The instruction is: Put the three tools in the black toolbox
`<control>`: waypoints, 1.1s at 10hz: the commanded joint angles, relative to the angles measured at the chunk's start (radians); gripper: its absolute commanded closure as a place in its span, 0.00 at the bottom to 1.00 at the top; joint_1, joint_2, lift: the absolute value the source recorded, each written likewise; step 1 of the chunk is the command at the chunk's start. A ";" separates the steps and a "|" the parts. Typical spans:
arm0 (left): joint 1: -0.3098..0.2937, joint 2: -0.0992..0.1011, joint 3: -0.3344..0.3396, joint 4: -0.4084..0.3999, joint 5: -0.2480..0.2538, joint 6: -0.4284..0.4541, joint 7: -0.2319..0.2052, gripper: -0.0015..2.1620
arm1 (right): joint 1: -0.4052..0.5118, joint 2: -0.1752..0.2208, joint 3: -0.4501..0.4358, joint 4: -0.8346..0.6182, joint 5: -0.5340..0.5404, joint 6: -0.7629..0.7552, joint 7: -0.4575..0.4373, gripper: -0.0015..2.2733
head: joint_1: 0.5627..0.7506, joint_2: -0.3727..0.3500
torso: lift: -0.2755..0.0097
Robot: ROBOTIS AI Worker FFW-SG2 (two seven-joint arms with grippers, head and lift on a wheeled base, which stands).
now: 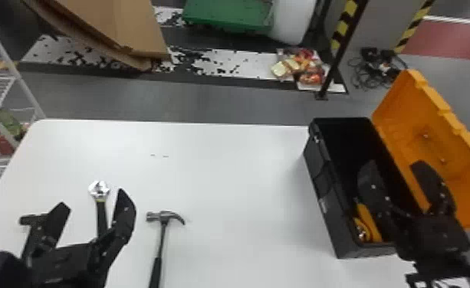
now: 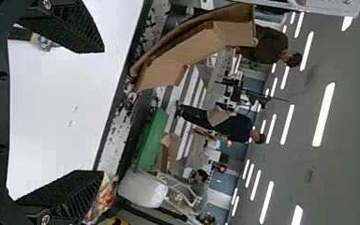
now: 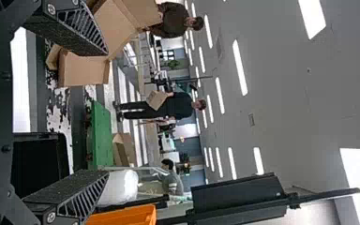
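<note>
Left tool (image 1: 93, 199) open over the worktop (image 1: 226, 184), hiding the wrench's (image 1: 101, 214) lower handle and part of a dark-headed item (image 1: 30, 219), type unclear. Hammer (image 1: 163, 226) lies beside them, handle end cut off. Right tool (image 1: 395, 162) open above the open toolbox (image 1: 327, 199), partly covering a yellow object (image 1: 368, 222) inside.
</note>
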 commanded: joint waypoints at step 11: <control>-0.250 0.006 0.100 -0.244 0.208 1.397 0.059 0.04 | -0.004 -0.005 0.001 0.003 -0.002 0.000 0.002 0.05 | 0.70 0.22 | 0.77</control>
